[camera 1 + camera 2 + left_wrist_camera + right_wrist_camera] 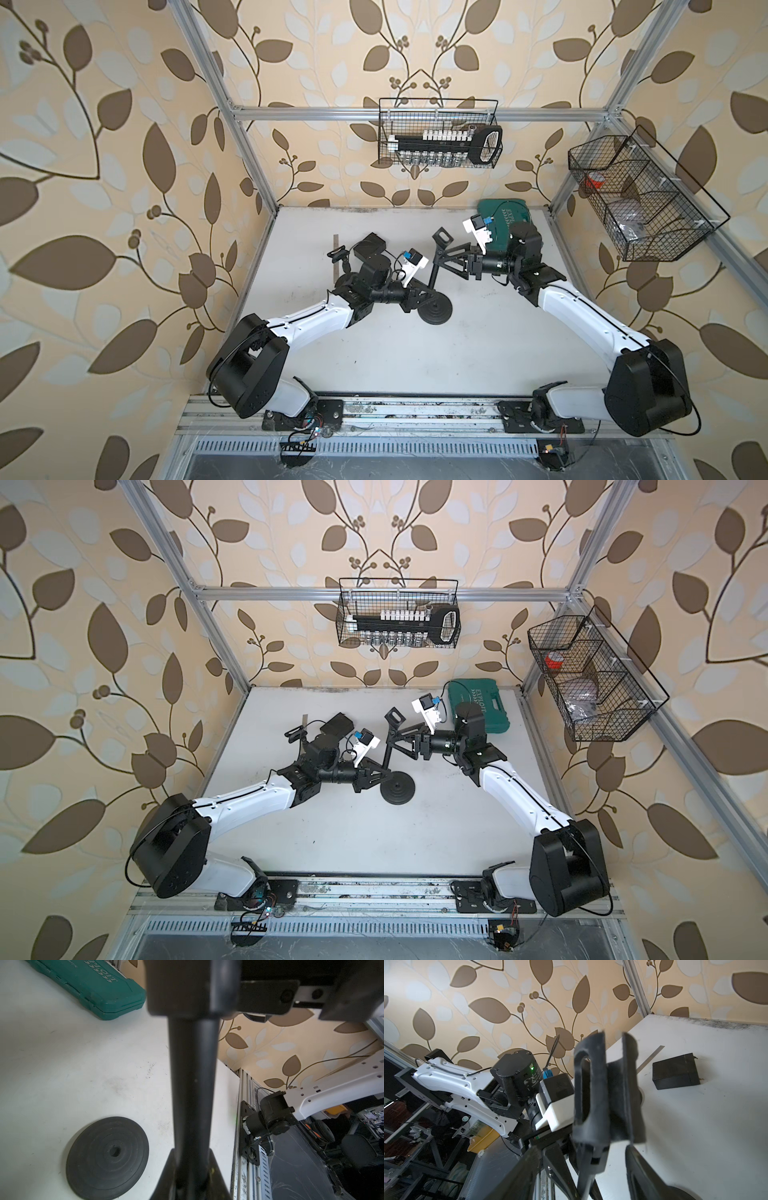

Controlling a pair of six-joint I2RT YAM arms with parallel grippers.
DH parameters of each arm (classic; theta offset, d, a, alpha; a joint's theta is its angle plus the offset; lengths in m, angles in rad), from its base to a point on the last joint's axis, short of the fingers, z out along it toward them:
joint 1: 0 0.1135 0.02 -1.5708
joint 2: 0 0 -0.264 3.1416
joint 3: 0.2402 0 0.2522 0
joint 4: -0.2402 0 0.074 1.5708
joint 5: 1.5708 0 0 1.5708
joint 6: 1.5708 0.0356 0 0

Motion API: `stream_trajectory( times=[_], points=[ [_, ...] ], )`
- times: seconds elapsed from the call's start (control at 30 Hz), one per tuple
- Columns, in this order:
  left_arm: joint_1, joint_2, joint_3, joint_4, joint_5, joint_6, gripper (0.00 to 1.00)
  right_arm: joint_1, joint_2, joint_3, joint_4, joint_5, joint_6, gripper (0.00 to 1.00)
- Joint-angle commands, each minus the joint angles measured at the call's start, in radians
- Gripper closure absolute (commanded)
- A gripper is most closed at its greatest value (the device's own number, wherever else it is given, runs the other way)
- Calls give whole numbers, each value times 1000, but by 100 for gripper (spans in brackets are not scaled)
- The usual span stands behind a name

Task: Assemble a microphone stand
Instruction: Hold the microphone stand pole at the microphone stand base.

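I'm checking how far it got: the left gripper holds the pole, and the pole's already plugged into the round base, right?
No. The left gripper holds the pole, but the left wrist view shows the round base with its hole empty.

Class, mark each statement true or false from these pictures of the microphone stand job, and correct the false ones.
1. The round base lies flat on the table with its centre hole empty. True.
2. The left claw is shut on the black pole. True.
3. The green tool case sits in a wire basket. False: it lies on the table at the far edge, by the right arm.
4. The right claw is clamped tight on the pole. False: its jaws stand apart, one on each side of the pole.
5. The pole is already fitted into the base. False: the two are apart.
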Motion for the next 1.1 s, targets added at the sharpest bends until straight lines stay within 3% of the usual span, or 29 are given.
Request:
stream_trajectory(
  times=[0.0, 0.6, 0.83, 1.07],
  points=[
    [9, -16, -5, 23, -39, -1, 97, 4, -61, -14, -102, 83, -74, 31],
    [9, -9, -17, 65, -16, -14, 97, 58, -5, -12, -26, 121, 48, 31],
    [7, -8, -19, 64, -13, -11, 97, 69, 15, -24, 58, 189, 123, 50],
    [5, -8, -20, 67, -9, -13, 97, 69, 21, -40, 115, 216, 168, 56]
  ],
)
